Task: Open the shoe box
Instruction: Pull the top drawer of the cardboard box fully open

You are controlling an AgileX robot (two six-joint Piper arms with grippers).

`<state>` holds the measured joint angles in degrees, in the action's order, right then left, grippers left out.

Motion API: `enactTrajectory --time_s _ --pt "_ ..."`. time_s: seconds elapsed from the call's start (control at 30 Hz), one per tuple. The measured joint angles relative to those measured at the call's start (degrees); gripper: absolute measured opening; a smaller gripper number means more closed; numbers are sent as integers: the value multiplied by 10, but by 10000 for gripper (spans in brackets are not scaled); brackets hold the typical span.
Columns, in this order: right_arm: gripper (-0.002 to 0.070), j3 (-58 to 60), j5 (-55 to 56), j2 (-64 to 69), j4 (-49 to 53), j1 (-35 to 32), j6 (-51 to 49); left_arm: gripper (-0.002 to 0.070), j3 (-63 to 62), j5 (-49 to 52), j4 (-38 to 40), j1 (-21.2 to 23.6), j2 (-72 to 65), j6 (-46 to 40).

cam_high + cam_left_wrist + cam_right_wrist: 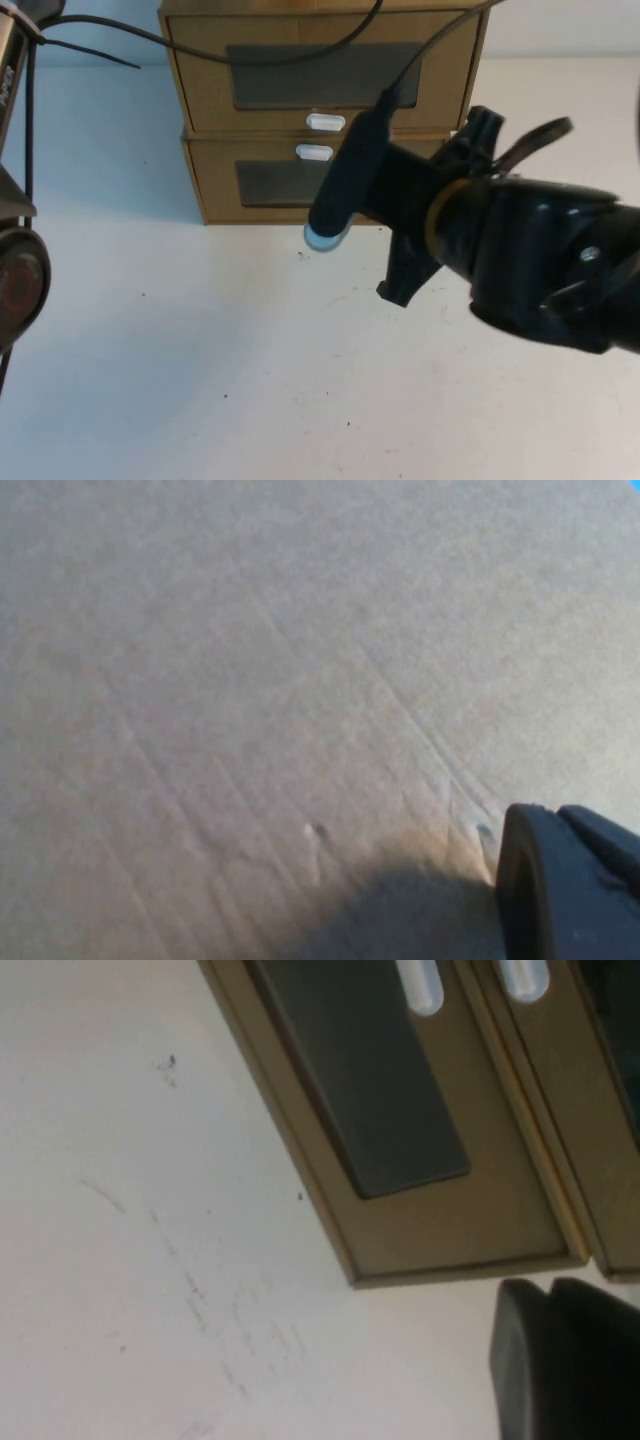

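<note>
Both stacked brown cardboard drawer-style shoe boxes sat closed at the white table's far edge, so all opening remained. The clenched, empty right gripper hovered before them. The left gripper, its state untellable, faced a tan surface.

Two brown cardboard shoe boxes at twelve o'clock, two dark rectangular panels, two white oval pulls, two black robot arms

White table, scuffed, few dark specks
</note>
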<state>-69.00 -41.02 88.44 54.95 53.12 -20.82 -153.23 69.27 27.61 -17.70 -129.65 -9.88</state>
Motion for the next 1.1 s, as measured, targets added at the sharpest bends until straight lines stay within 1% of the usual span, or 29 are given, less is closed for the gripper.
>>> enactTrajectory --time_s 0.1,0.17,0.27,0.33,0.43,0.5,0.6,0.83,1.1 --pt "46 0 24 30 78 0 -11 -5 0 0 0 0 0 0" --pt "99 0 40 47 126 0 -14 -5 0 0 0 0 0 0" --pt "210 0 56 74 201 1 -22 -5 0 -1 0 0 0 0" --pt "286 0 61 94 260 1 -56 -5 0 -1 0 0 0 0" --pt "342 -1 58 121 348 1 -135 -5 0 -1 0 0 0 0" --pt "355 -8 53 137 375 1 -165 -5 0 -1 0 0 0 0" --pt "358 -28 37 164 388 1 -190 -5 0 -1 0 0 0 0" --pt "358 -94 17 215 395 -5 -198 -5 0 -1 0 0 0 0" --pt "358 -128 35 233 395 -38 -198 -5 0 -1 0 0 0 -1"
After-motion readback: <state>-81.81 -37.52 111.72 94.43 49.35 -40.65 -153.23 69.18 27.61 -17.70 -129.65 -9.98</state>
